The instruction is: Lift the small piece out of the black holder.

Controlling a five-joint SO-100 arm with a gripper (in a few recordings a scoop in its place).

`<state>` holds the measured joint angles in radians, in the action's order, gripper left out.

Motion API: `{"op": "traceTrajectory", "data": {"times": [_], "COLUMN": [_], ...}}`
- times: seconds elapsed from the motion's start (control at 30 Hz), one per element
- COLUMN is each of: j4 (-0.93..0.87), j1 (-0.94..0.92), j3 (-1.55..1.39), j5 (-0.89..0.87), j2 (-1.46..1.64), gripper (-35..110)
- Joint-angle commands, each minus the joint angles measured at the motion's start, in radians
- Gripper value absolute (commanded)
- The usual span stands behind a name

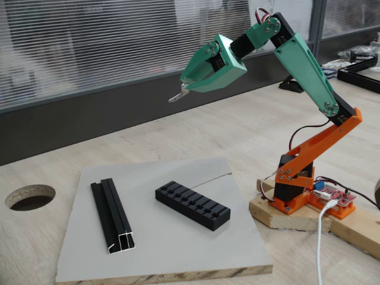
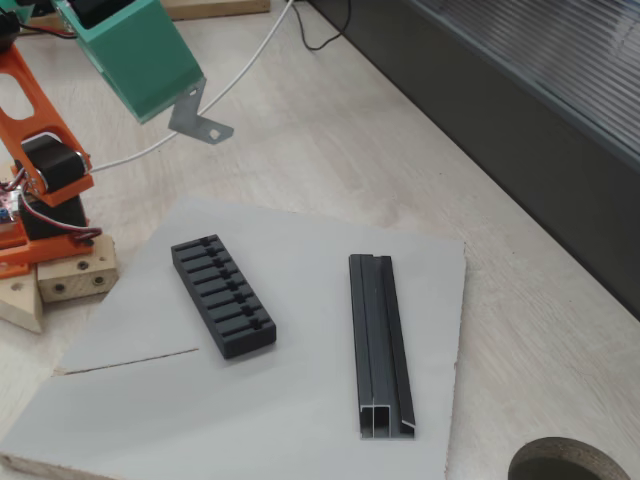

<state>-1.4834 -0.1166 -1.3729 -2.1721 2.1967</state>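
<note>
- The arm's jaws (image 1: 181, 90) hang high in the air, well above the grey board (image 1: 95, 237) that lies on the surface (image 1: 249, 119).
- A small piece (image 1: 176, 96), a thin silvery metal tab, sticks out from the tip of the green gripper body; in a fixed view it shows as a bent grey strip with small holes (image 2: 198, 120). The jaws are closed narrowly on its upper end, and the tab hangs free below and outward from them.
- The black holder (image 1: 193, 205) lies flat on the grey board, well below the tab and apart from it. Its slots look empty in both fixed views (image 2: 223, 297), so I judge the piece is already out of it.
- The relation that matters: the tab is above the holder and, in a fixed view, offset up and to the left of it; nothing touches the holder.
- The holder's long axis runs diagonally across the board, with the slots cut across it.
- A longer black rail (image 1: 113, 217) lies on the same board, beside the holder but apart from it, and takes no part here.
- The tab's long axis tilts down away from the gripper, so its free end is the lowest point of what the arm carries.
- My judgement: the lift looks essentially done; the grip on such a thin piece could slip.
</note>
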Motion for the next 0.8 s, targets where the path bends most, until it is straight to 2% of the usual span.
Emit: {"op": "traceTrajectory", "data": {"times": [0.0,0.77], "j4": [-0.002,-0.005], "j1": [-0.012,-0.012], "j3": [0.023,0.023], "j5": [-0.012,-0.011], "j2": [0.031,0.032], "gripper": [11,11]}}
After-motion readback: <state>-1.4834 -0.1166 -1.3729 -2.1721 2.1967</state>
